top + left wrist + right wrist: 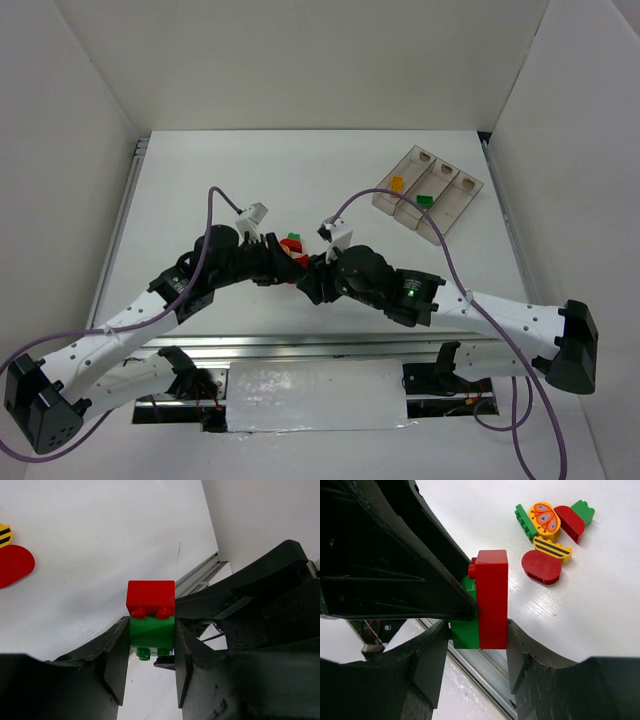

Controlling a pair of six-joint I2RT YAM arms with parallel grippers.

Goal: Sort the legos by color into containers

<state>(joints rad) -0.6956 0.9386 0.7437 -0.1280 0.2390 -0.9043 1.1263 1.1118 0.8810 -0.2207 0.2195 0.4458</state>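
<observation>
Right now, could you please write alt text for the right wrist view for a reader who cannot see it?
The right claw clamps a red brick stuck to a green brick, while the left claw grips the green one from the upper left. Beyond them, a cluster of loose red, green and yellow bricks lies on the white table.

Red brick (150,596), green brick (151,632): glossy smooth plastic. Tray (428,195): clear plastic. Table (100,530): smooth.

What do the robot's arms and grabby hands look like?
Both the left arm and right arm are white tubes with black joints. The left gripper and right gripper have curved black fingers. Purple cables loop along each arm; a green light dots the right one.
</observation>
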